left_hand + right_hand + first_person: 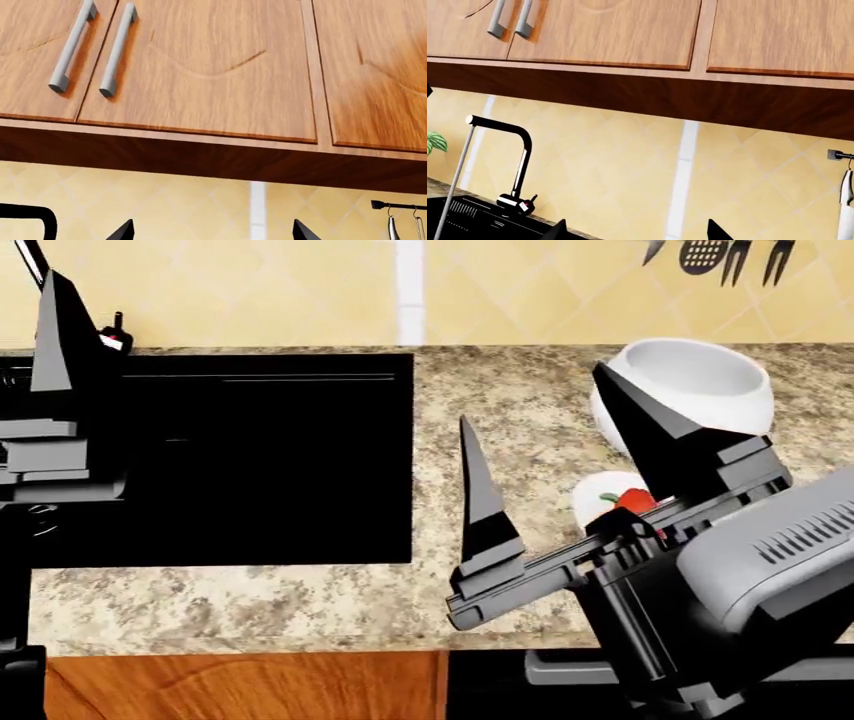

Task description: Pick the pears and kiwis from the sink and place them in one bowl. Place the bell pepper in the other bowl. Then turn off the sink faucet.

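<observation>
The black sink point(267, 460) lies at the left in the head view; no pears or kiwis show in its dark basin. The red bell pepper point(633, 502) sits in a small white bowl point(595, 496), half hidden behind my right gripper. A larger white bowl point(701, 380) stands behind it. My right gripper point(530, 392) is open and empty, raised above the counter, its fingertips point(557, 232) wide apart. My left gripper point(213, 234) is open and empty, raised well short of the sink faucet's red-tipped lever point(114, 341). The faucet point(520, 150) pours a thin stream point(454, 185).
Wooden wall cabinets point(213, 65) with grey handles point(117, 50) hang above the tiled backsplash. Utensils point(721, 255) hang on a rail point(400, 205) at the far right. The speckled counter point(507, 380) runs between sink and bowls. A green leaf point(434, 142) shows beyond the faucet.
</observation>
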